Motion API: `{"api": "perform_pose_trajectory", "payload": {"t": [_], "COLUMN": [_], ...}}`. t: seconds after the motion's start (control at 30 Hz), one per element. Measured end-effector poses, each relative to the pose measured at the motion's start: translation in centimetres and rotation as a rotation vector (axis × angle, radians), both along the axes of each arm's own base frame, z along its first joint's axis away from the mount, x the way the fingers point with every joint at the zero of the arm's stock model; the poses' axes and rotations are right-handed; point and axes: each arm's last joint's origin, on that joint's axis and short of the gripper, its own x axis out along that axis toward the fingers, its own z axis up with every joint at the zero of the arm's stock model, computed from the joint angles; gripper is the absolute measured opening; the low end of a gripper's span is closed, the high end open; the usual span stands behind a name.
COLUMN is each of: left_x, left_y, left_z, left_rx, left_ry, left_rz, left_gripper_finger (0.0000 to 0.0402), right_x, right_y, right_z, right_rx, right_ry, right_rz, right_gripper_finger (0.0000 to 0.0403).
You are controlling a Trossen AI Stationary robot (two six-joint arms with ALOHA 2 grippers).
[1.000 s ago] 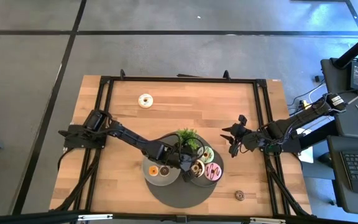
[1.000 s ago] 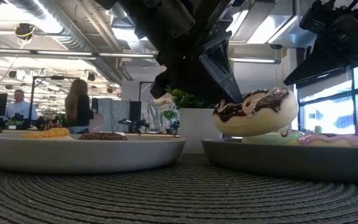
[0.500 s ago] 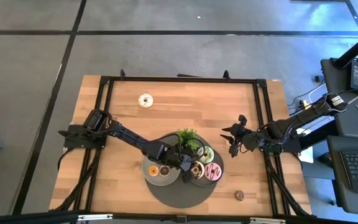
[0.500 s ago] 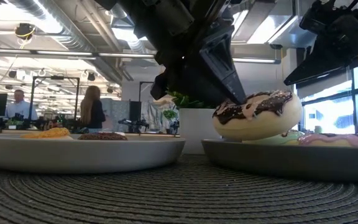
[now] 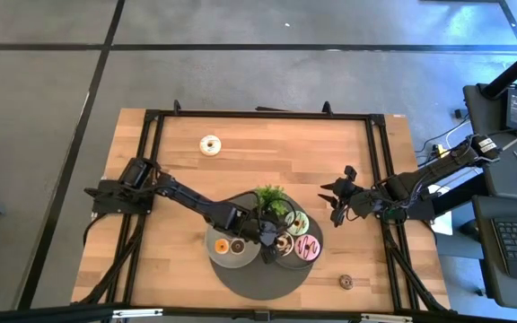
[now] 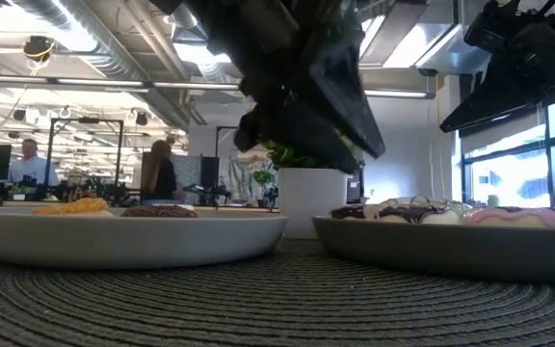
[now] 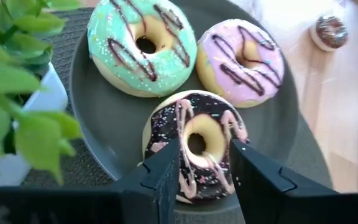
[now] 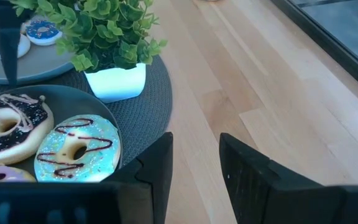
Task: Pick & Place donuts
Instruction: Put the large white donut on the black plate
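Progress: most donuts are placed, two remain out.

Nearest the front edge, a small brown donut (image 5: pixel 346 282) lies loose on the table (image 5: pixel 178 224), well apart from the plates.

On the round mat (image 5: pixel 258 280), the right plate (image 5: pixel 276 262) carries three large donuts: chocolate (image 7: pixel 194 144), pink (image 7: pixel 241 61) and green (image 7: pixel 143 45). The left gripper (image 7: pixel 204 174) hovers directly over the chocolate one, jaws parted to either side of it and gripping nothing; that donut rests flat on the plate, judged just released.

The left plate (image 5: pixel 225 258) holds three minis, orange (image 5: pixel 222 245), brown and blue. A plant (image 5: pixel 270 199) stands behind the plates.

The right gripper (image 5: pixel 337 205) waits beside the mat, jaws partly open and empty.

Farthest back, a white donut (image 5: pixel 209 144) lies alone, unplaced.
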Motion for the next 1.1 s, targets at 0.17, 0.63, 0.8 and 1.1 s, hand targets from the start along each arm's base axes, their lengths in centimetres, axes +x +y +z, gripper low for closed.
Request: {"api": "perform_pose_trajectory", "payload": {"t": [0.17,0.63,0.8,1.1], "left_x": [-1.3,-12.8,-16.4,-22.5], "left_y": [0.0,1.7,2.5,5.4], "left_z": [2.9,12.3,13.1,9.1], "left_rx": [0.016,0.708,0.699,0.6], "left_ry": [-0.01,0.161,0.233,0.141], "left_rz": [-0.043,0.105,0.18,0.259], "left_gripper_finger": [0.0134,0.0134,0.0132,0.013], "right_x": [0.0,0.7,1.0,1.6], "right_y": [0.0,0.3,0.5,0.5], "right_z": [0.0,0.9,1.4,2.6], "right_rx": [-0.001,0.06,0.01,-0.132], "right_ry": [0.0,-0.119,-0.148,-0.24], "right_rz": [0.0,0.012,0.069,0.074], "right_gripper_finger": [0.0133,0.0133,0.0133,0.0133]}}
